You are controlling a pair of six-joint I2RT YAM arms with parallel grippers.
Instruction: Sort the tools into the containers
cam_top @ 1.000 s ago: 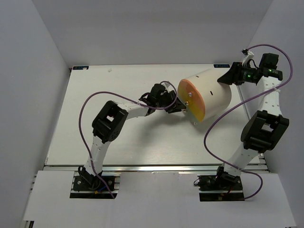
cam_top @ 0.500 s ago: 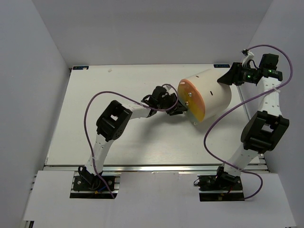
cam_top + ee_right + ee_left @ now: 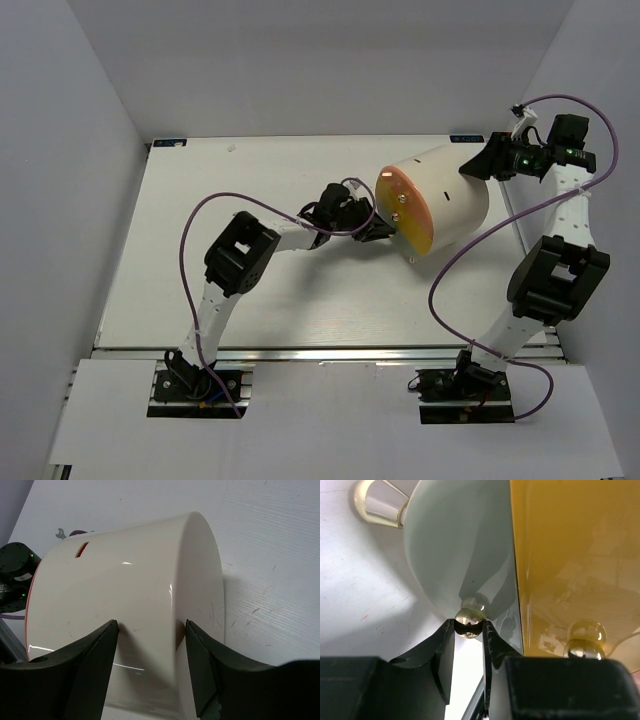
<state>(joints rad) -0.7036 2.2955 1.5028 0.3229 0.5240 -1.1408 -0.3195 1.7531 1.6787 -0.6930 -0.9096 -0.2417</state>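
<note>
The cream-white drum (image 3: 450, 195) lies on its side at the table's back right, its orange and yellow round face (image 3: 405, 212) turned left. My left gripper (image 3: 383, 230) is at that face, shut on a small shiny knob (image 3: 468, 616); a second knob (image 3: 585, 639) sits on the yellow face (image 3: 570, 550). My right gripper (image 3: 472, 168) is open, its fingers (image 3: 95, 655) spread against the drum's back end (image 3: 125, 580). No screwdrivers show. A tiny grey item (image 3: 61, 532) lies beyond the drum, too small to tell.
The drum wall has a narrow slot (image 3: 81, 549). Another shiny knob (image 3: 377, 502) of the drum shows in the left wrist view. White walls close in the table (image 3: 200, 200) on the left, back and right. A purple cable (image 3: 200, 215) loops over the left arm.
My left arm's elbow has swung a little to the right, the gripper staying at the drum's face. The drum has edged slightly right. The right arm has barely moved.
</note>
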